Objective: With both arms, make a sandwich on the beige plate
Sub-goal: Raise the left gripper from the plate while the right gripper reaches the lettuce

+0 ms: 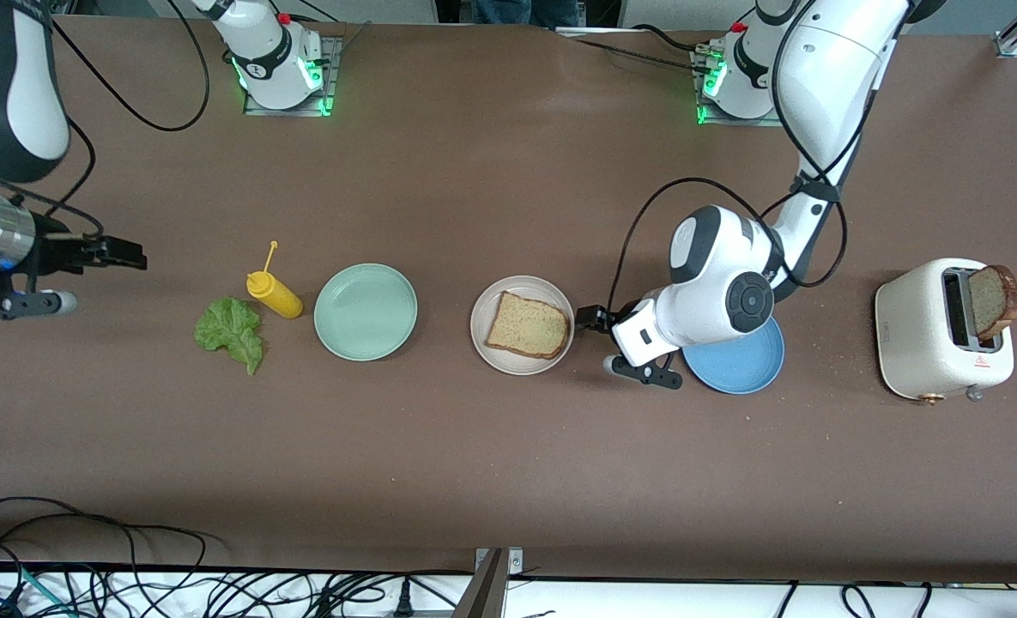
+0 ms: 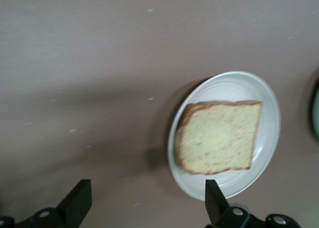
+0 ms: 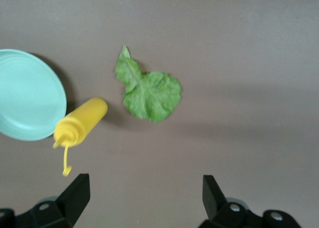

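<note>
A beige plate (image 1: pixel 496 348) sits mid-table with one tan bread slice (image 1: pixel 527 325) flat on it. A second bread slice (image 1: pixel 993 300) stands in the white toaster (image 1: pixel 929 335) at the left arm's end. A green lettuce leaf (image 1: pixel 232 330) lies on the table toward the right arm's end. My left gripper (image 1: pixel 585 318) is open and empty, low beside the beige plate's edge; its wrist view shows the plate (image 2: pixel 271 138), the bread (image 2: pixel 219 136) and the gripper (image 2: pixel 147 185). My right gripper (image 1: pixel 124 254) is open and empty above the table beside the lettuce (image 3: pixel 149 91), as its own wrist view (image 3: pixel 145 180) shows.
A yellow mustard bottle (image 1: pixel 275 293) stands between the lettuce and a mint green plate (image 1: pixel 366 311); both show in the right wrist view, the bottle (image 3: pixel 79 123) and the plate (image 3: pixel 25 96). A blue plate (image 1: pixel 735 360) lies partly under the left arm's wrist. Cables hang along the table's near edge.
</note>
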`<state>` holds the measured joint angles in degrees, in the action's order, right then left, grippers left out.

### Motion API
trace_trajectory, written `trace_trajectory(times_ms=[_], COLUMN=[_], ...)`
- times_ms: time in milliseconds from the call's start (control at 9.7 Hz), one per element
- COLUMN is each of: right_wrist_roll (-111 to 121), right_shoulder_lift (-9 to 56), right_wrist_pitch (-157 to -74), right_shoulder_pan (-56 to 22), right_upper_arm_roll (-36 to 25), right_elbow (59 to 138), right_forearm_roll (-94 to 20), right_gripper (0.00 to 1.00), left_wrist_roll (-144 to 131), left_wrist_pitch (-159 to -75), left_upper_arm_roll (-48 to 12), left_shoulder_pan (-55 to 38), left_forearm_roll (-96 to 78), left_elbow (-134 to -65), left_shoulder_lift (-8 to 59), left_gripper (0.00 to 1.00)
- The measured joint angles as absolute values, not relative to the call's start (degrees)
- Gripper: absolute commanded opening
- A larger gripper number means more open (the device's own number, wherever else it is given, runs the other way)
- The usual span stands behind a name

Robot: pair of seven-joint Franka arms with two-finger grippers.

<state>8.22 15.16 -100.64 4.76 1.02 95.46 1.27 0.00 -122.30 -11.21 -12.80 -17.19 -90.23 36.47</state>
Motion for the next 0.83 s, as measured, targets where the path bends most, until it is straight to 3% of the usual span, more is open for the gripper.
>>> trace_trajectory(times_ms=[516,825], right_wrist_roll=[15.53,23.84], right_shoulder_lift=[27.71,34.02], right_wrist_pitch=[-114.8,-124.18], right_shoulder_pan=[3.55,3.51], right_upper_arm_roll=[1.88,1.84], right_elbow=[95.79,98.61], right_forearm_roll=[1.83,1.91], right_gripper=[1.0,1.0], left_wrist_roll=[0.0,-0.02], left_wrist_pitch=[-102.99,-97.04], left_upper_arm_roll=[-11.06,-9.73], left_shoulder_pan=[-6.65,-3.6], left_forearm_roll=[-6.19,-2.13], left_elbow=[-81.82,-77.66], left_shoulder_lift=[35.25,34.69], left_gripper=[1.0,1.0])
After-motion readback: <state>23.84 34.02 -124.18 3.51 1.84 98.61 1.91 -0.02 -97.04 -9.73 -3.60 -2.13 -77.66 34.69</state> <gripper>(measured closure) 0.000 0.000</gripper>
